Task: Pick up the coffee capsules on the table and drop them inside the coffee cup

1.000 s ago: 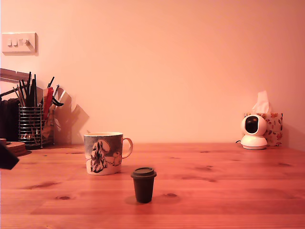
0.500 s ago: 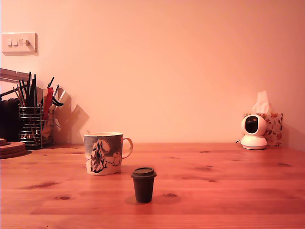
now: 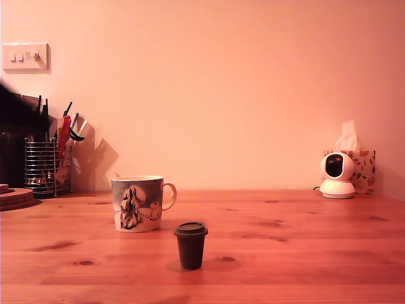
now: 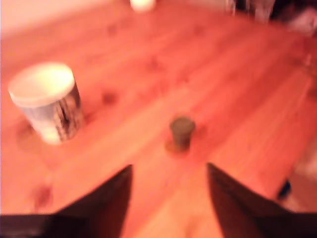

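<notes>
Only one capsule in sight: a small dark brown tapered plastic pod (image 3: 190, 245), rim uppermost, upright on the warm knotty pine desk (image 3: 304, 253), apart from everything. No blue pod visible in either view. Just behind it, toward the exterior view's left: the ceramic mug with grey-blue illustrated side and pale handle (image 3: 142, 202), mouth up and apparently empty in the wrist view (image 4: 47, 101), handle toward the exterior view's right.

Gripper (image 4: 168, 198) about half open, nothing between its two dark fingers, high above the desk and well short of the pod (image 4: 181, 132); roughly lined up with it in the blurred wrist view. In the exterior view, the dark smear at that view's left edge is the gripper.

Judged stage: approach, grasp not yet begun.

Likely trouble from here:
- Tipping or skidding the light, narrow-based pod with one finger arriving first on an off-centre descent.
- Pinching on the taper below the rim, with the pod squirting out.
- Clipping the nearby mug during the lift, or releasing over the rim edge instead of the opening.

Far behind: wire utensil holder (image 3: 42, 166), white round camera (image 3: 336, 175), floral tissue box (image 3: 364, 166).
</notes>
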Motion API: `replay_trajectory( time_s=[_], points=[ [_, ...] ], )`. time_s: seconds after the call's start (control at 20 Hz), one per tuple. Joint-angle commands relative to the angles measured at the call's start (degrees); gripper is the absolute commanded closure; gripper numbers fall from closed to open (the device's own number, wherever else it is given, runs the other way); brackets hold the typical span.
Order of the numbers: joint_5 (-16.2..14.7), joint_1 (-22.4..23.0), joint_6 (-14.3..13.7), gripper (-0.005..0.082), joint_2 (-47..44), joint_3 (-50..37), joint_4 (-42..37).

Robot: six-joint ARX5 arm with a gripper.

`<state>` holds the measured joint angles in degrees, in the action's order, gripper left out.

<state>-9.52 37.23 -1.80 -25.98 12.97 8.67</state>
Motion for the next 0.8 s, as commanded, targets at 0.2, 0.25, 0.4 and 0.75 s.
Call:
replay_trajectory(
  time_s=[0.2,0.25,0.4,0.75],
  points=[
    [-1.7,0.17,0.31,0.0233,-0.22,-3.67,-4.2],
    [-2.21,0.17,0.31,0.0233,-0.26,-3.78,-4.33],
    [-2.47,0.44,0.28,0.0233,-1.84,-4.24,-5.73],
    [-2.4,0.46,-3.19,0.0233,-14.08,-4.35,-13.99]
  ],
)
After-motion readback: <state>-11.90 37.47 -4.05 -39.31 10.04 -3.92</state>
